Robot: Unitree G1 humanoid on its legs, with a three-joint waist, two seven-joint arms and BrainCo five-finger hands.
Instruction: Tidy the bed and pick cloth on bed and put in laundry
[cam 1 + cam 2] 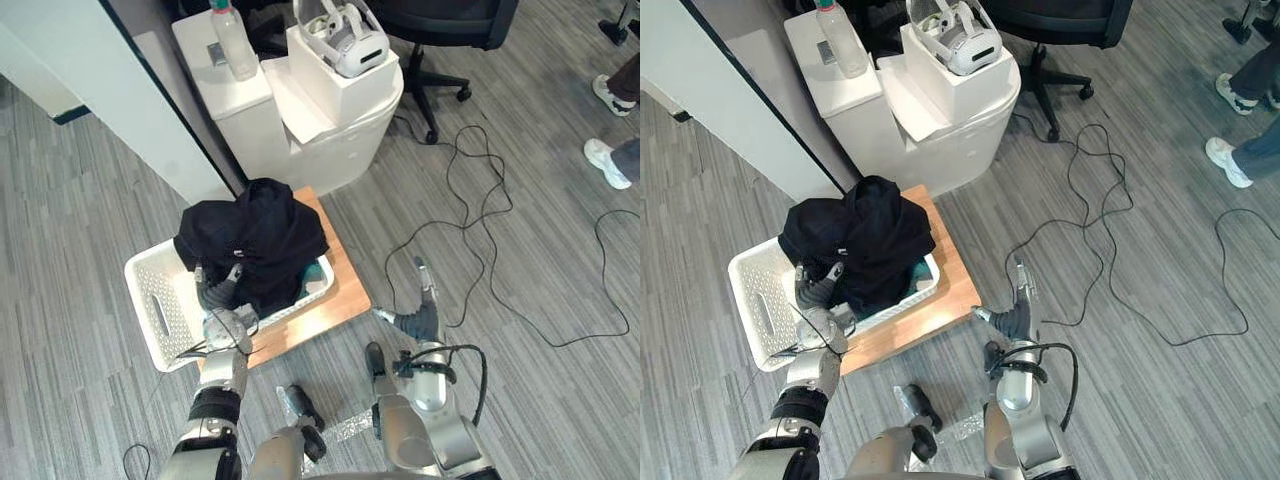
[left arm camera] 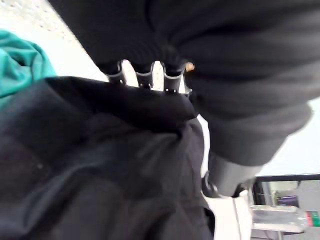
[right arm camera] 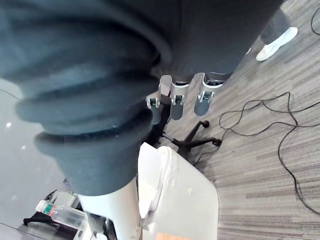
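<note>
Left hand (image 1: 215, 298): at white laundry basket (image 1: 160, 310), against black cloth (image 1: 255, 235); grasp cannot be told. Cloth heaped in basket on wooden board (image 1: 340, 290). Right hand (image 1: 420, 320): released, above floor near board's corner.

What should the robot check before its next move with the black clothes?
1. Black cloth in the white basket: ok, piled high in it and bulging over the far rim.
2. Left hand free of the cloth: cannot tell, it is pressed into the pile.
3. Right hand free: ok, open and holding nothing, over the floor beside the wooden board.
4. Teal cloth in the basket: ok, peeking out from under the black cloth.
5. People out of the way: ok, a person's shoes are far off to the right.
</note>
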